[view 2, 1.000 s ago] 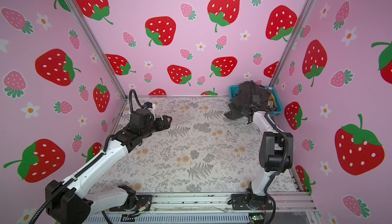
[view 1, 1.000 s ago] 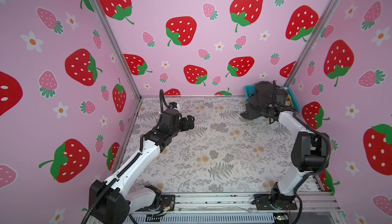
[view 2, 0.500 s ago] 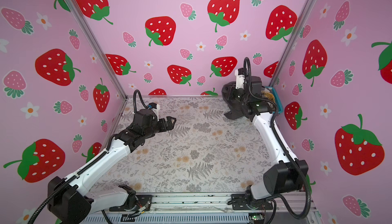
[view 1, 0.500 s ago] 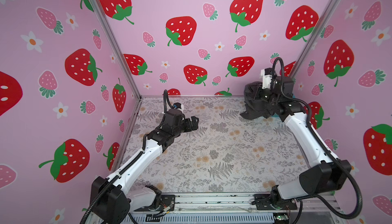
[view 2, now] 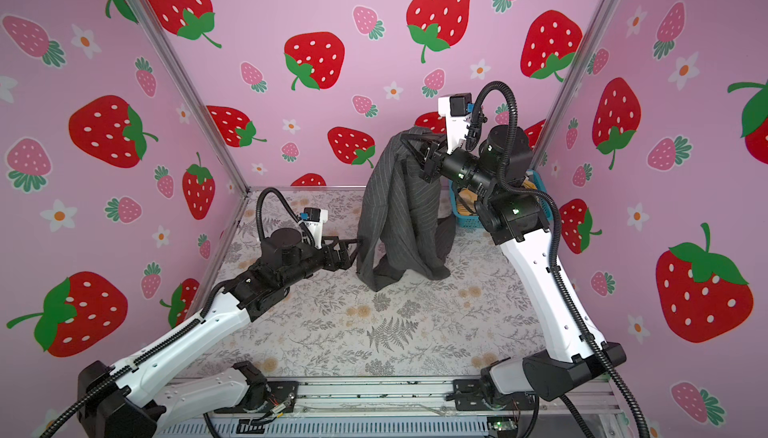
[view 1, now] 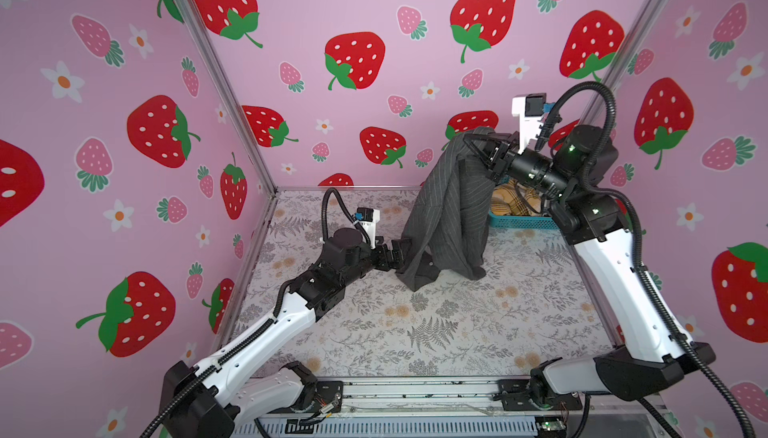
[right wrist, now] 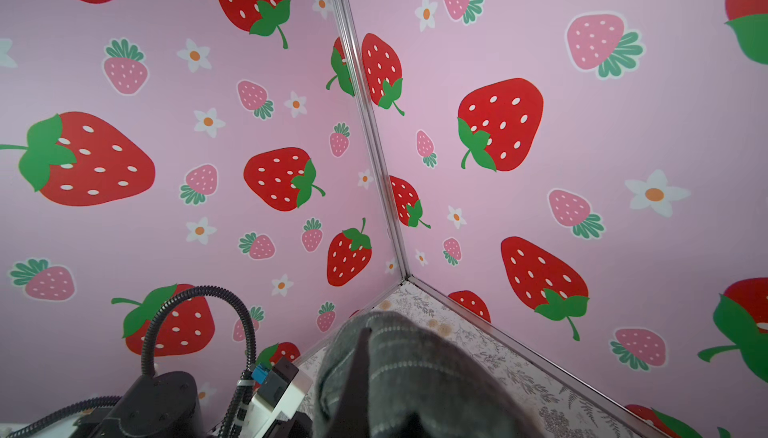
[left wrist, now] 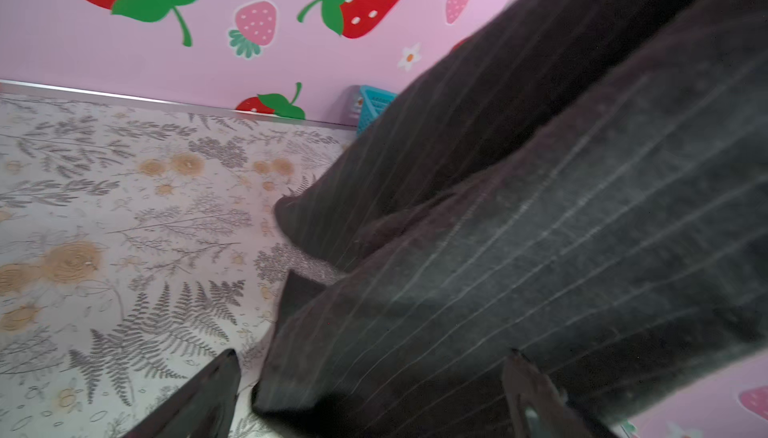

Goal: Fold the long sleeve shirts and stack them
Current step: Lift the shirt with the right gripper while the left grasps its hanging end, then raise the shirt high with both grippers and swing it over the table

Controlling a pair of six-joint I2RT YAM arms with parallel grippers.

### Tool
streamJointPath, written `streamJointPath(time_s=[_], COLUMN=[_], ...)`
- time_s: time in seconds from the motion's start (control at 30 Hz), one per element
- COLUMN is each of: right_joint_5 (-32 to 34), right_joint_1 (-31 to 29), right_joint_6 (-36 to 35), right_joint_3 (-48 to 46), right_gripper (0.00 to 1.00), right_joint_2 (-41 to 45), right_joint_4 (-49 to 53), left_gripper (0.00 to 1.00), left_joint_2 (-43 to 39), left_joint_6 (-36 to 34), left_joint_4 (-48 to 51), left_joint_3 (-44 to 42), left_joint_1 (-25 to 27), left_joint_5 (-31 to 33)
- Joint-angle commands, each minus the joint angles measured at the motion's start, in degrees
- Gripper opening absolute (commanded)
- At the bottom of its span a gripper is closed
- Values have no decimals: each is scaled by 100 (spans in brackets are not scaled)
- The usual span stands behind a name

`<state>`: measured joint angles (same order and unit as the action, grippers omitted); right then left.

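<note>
The right arm rises from its base at the lower right of both top views, bends at the elbow and reaches toward the upper middle with its wrist roughly level. The right pincer (view 1: 471,143) (view 2: 409,143) is clamped narrow on the top of the charcoal pinstriped shirt (view 1: 453,216) (view 2: 395,216). The shirt hangs from it in long folds, and its lower end hangs loose over the middle of the floral counter (view 1: 457,332). In the right wrist view only a hump of the cloth (right wrist: 395,373) shows at the bottom edge.

The left arm stretches from the lower left toward the middle, forearm well above the counter. The left pincer (view 1: 397,255) (view 2: 353,253) has its jaws spread wide at the shirt's lower left edge. In the left wrist view the hem (left wrist: 540,228) lies between the two dark fingers (left wrist: 216,390), which are not closed on it.

There are two arms and one hanging shirt. One teal basket (view 1: 519,221) (view 2: 461,220) (left wrist: 374,103) stands behind the right arm at the back right. One piece of mustard plaid cloth (view 1: 515,201) (view 2: 463,205) lies inside it, partly hidden by the arm.
</note>
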<state>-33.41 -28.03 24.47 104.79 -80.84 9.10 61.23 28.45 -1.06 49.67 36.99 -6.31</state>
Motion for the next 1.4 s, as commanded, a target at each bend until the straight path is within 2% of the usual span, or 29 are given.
streamJointPath(time_s=[0.0, 0.13, 0.23, 0.27, 0.33, 0.4, 0.47, 0.6, 0.73, 0.8, 0.83, 0.87, 0.93, 0.97, 1.07, 1.17, 1.2, 1.23, 1.37], right_joint_5=[-291, -285, -239, -188, -45, 100, 527, 1480, 2243, 2887, 3088, 3169, 3157, 3156, 3210, 3244, 3260, 3275, 3315], right_joint_1=[-77, -234, -312, -325, -343, -343, -343, -342, -342, -337, -335, -331, -335, -335, -335, -335, -335, -333, -330], right_joint_6=[300, 374, 342, 324, 280, 236, 178, 1, -76, -9, 5, 15, 57, 85, 115, 133, 137, 143, 163], right_joint_3=[29, -38, -54, -76, -121, -161, -194, -198, -148, -19, 58, 113, 95, 72, 19, 15, 28, 52, 143], right_gripper=[0, 0, 0, 0, 0, 0, 0, 0, 1, 1, 1, 0, 0, 0, 0, 1, 1, 1, 1], right_joint_2=[20, 13, 26, 41, 72, 100, 145, 167, 3, -176, -286, -362, -453, -463, -467, -461, -464, -472, -500], right_joint_4=[-557, -638, -629, -603, -531, -437, -255, 243, 793, 1277, 1489, 1612, 1657, 1634, 1604, 1595, 1612, 1635, 1724], left_gripper=[99, 99, 99, 100, 95, 77, 48, 0, 0, 0, 0, 0, 0, 1, 36, 71, 87, 100, 99], left_joint_2=[-285, -270, -70, 10, 202, 395, 503, 432, 272, 215, 168, 138, 226, 334, 633, 577, 579, 634, 1105], left_joint_6=[111, 153, 187, 234, 271, 205, 196, 67, 25, 121, 270, 414, 628, 645, 493, 115, 10, -75, -279], left_joint_4=[-893, -1164, -1107, -1102, -1056, -986, -848, -658, 137, 801, 1051, 1081, 736, 710, 624, 185, 130, 151, 533], left_joint_3=[-400, -660, -610, -572, -439, -262, -121, -55, 110, 336, 400, 375, 188, 188, 181, -121, -169, -165, -19], left_joint_1=[319, 605, 626, 625, 625, 625, 627, 607, 548, 377, 204, -6, -396, -403, -112, 524, 710, 851, 1127], left_joint_5=[-116, -226, -193, 17, 40, -47, 74, 473, 1790, 2516, 2686, 2488, 1329, 962, 273, 338, 373, 369, 524])
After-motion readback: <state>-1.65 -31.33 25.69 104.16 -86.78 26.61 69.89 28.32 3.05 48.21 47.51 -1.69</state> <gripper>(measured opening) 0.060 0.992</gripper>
